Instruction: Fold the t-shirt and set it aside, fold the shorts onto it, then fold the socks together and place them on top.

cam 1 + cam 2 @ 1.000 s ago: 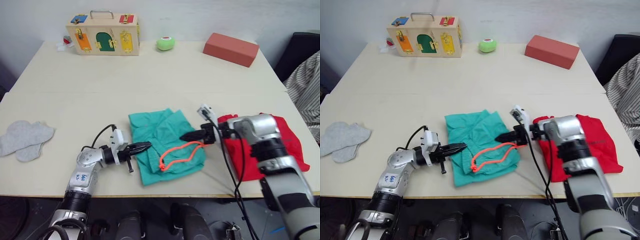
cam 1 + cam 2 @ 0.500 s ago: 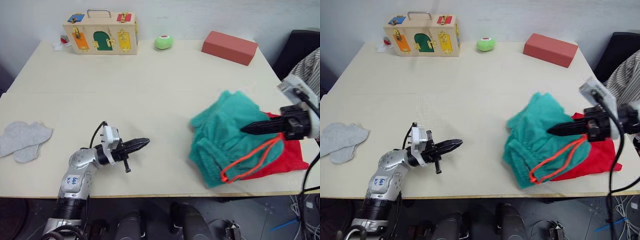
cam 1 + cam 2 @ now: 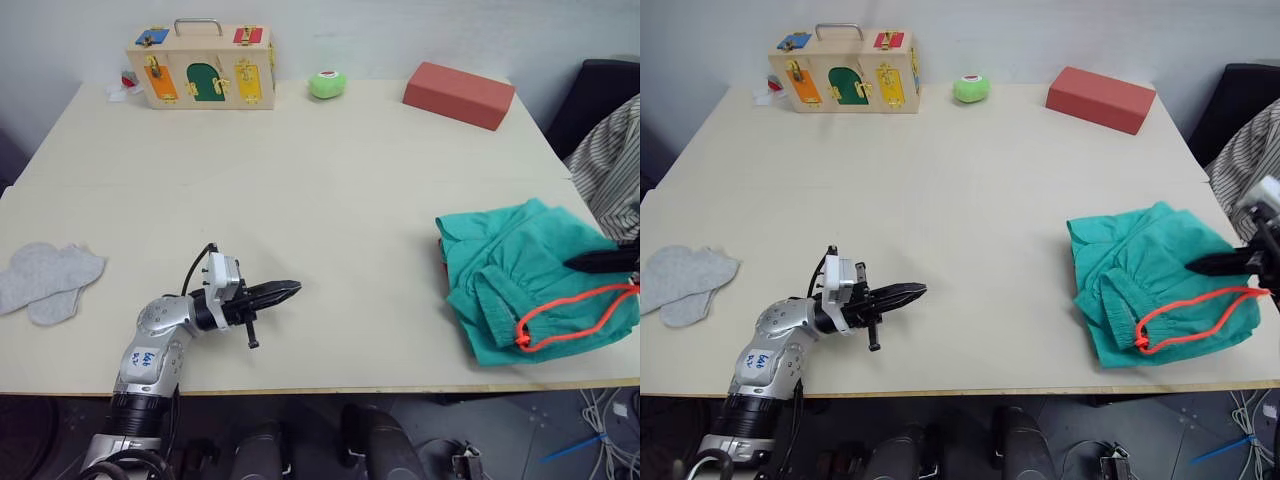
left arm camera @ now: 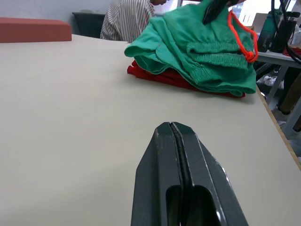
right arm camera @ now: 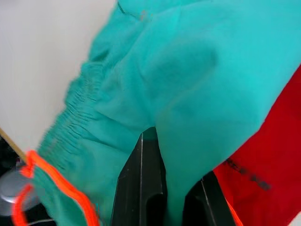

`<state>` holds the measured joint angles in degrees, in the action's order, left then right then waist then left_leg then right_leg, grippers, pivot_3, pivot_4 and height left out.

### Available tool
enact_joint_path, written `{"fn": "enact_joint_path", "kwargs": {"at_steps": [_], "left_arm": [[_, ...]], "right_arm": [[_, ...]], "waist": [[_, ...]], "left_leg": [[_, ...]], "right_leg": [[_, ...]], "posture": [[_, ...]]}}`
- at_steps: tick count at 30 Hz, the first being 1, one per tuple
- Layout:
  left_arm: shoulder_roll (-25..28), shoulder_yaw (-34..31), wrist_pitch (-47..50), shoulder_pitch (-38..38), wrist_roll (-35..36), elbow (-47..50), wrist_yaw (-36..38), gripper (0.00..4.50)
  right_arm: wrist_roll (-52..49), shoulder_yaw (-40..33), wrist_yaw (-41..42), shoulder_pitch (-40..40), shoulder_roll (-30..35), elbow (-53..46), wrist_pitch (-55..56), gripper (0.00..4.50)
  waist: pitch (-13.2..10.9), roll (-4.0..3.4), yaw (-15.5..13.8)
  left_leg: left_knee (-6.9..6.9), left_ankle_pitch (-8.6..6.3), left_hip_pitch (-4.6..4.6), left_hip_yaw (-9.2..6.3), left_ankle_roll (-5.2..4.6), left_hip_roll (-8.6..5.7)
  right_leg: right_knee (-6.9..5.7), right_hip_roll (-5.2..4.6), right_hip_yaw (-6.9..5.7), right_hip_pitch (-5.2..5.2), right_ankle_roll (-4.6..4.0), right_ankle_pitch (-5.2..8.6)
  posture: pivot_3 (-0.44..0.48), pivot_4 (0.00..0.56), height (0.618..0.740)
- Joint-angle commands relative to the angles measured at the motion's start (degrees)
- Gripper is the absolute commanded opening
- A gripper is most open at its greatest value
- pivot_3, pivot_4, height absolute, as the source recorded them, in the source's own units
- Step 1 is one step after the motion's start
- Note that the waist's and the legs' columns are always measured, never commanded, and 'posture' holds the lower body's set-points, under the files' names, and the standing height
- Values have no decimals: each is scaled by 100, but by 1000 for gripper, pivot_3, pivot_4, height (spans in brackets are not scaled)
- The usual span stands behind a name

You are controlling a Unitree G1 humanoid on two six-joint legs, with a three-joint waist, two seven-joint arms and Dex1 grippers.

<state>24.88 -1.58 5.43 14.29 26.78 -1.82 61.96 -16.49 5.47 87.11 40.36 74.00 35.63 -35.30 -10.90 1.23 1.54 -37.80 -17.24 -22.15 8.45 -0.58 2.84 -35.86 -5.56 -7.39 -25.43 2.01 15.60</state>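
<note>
Shorts (image 3: pixel 530 275) are lying atop the t-shirt (image 4: pixel 155 75), right end effector (image 5: pixel 162 188) pinching their cloth. Left end effector (image 3: pixel 285 290) is resting pressed together. Socks (image 3: pixel 45 280) are sitting together on the table (image 3: pixel 330 190).

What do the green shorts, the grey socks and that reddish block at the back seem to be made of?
The shorts look like soft matte woven cloth: they crease, and the waist is gathered. The socks look like soft knit fabric, lying limp and flat. The reddish block has a dull, even surface with sharp edges; it may be foam or painted wood, but its look does not settle that.
</note>
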Motion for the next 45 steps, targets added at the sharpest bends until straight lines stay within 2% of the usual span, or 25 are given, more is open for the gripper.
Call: {"fn": "enact_joint_path", "kwargs": {"at_steps": [1,3,6,9,14,16,19,20,22,25,28,31,34,35,38,41,43,45], "left_arm": [[107,-133,80,-122,133,274,-28,0],[143,-167,117,-184,157,341,-29,0],[248,-249,223,-335,230,563,-28,0],[365,-302,332,-398,298,705,-24,0],[567,-394,615,-443,483,861,77,0],[669,-465,779,-485,598,939,82,0],[840,-552,886,-575,588,946,77,0],[908,-643,914,-625,567,916,20,175],[1029,-880,958,-703,565,847,-87,589],[1133,-1129,982,-768,583,760,-187,1499],[1258,-1550,995,-895,593,719,-378,2414],[1271,-2145,877,-1299,585,871,-694,3399],[1230,-2599,870,-1772,632,1068,-873,4331],[1173,-2862,854,-2081,647,1161,-963,4462],[787,-4019,697,-3299,785,1281,-1290,4462],[455,-4623,803,-4120,889,1322,-1592,4462],[121,-5068,624,-4603,893,1129,-1810,4462],[-211,-5407,428,-4932,868,923,-2063,4462]], "right_arm": [[533,-32,-643,277,-568,1195,1152,23],[655,-123,-770,443,-777,1570,1527,23],[808,-130,-724,653,-914,1998,1517,23],[865,-207,-624,678,-785,2099,1722,702],[761,-720,-546,216,-195,1812,2415,2408],[623,-1128,-512,-112,92,1557,3181,3117],[385,-1711,-821,-412,116,1111,3645,4167],[276,-1942,-991,-680,31,629,3569,4497],[-11,-2418,-1325,-1296,-283,-544,3364,4500],[-66,-2755,-1916,-1933,-618,-1790,3027,4500],[-531,-2927,-2761,-2454,-1702,-3464,2885,4500],[-883,-2530,-2941,-3186,-2497,-4860,2690,4500],[-953,-2216,-3140,-3545,-2935,-5569,2627,4500],[-872,-2031,-3134,-3679,-3136,-5682,2874,4500],[-674,-1406,-2694,-4127,-3694,-5668,3946,4500],[-728,-1183,-2595,-4312,-3972,-5615,4318,4500],[-696,-985,-2575,-4374,-4110,-5590,4454,4500],[-753,-838,-2571,-4353,-4204,-5575,4476,4500]], "waist": [[0,0,0],[-6,-12,-2],[-20,-37,-5],[-19,-38,-4],[-19,-45,-58],[-23,-56,-88],[-23,-61,-72],[-23,-60,-50],[-23,-57,-2],[-22,-56,10],[-22,-58,-5],[-19,-50,-10],[-20,-51,-12],[-19,-48,-11],[9,0,31],[7,8,10],[11,15,-6],[21,30,-17]], "left_leg": [[-5,0,-1,0,0,1],[-13,1,-2,5,1,0],[-18,2,-2,7,0,-1],[-19,3,-1,6,1,2],[-24,2,-2,5,-1,-1],[-23,1,-4,4,-1,-1],[-24,0,1,11,-2,0],[-26,0,5,12,-1,2],[-25,1,8,7,1,7],[-20,3,11,5,12,17],[-19,4,9,5,12,15],[-14,2,6,-4,17,23],[-12,-4,4,-1,8,19],[-14,-6,3,0,1,12],[-15,-28,9,1,-3,17],[-20,-43,8,4,-8,27],[-30,-63,9,4,-46,24],[-34,-81,14,-1,-28,24]], "right_leg": [[-2,0,-1,0,0,0],[-7,0,4,0,0,0],[-11,-1,6,0,0,0],[-12,0,7,1,0,0],[-14,-3,7,2,1,-1],[-11,-2,5,1,1,-1],[-12,3,11,1,2,-1],[-12,5,13,4,3,-2],[-12,7,12,8,4,-4],[-15,15,15,8,3,-5],[-20,12,16,5,2,-6],[-15,18,12,5,2,-6],[-12,13,15,4,1,-5],[-12,6,16,4,1,-5],[-3,9,19,11,1,-5],[6,17,18,12,-2,-3],[3,12,19,15,-2,-3],[8,11,17,22,-4,-2]], "posture": [[0,150,740],[0,150,740],[0,150,740],[0,150,740],[0,150,740],[0,150,740],[0,150,740],[0,150,740],[0,150,740],[0,150,740],[0,150,740],[0,150,740],[0,150,740],[0,150,740],[0,150,740],[0,150,740],[0,150,740],[0,150,740]]}}
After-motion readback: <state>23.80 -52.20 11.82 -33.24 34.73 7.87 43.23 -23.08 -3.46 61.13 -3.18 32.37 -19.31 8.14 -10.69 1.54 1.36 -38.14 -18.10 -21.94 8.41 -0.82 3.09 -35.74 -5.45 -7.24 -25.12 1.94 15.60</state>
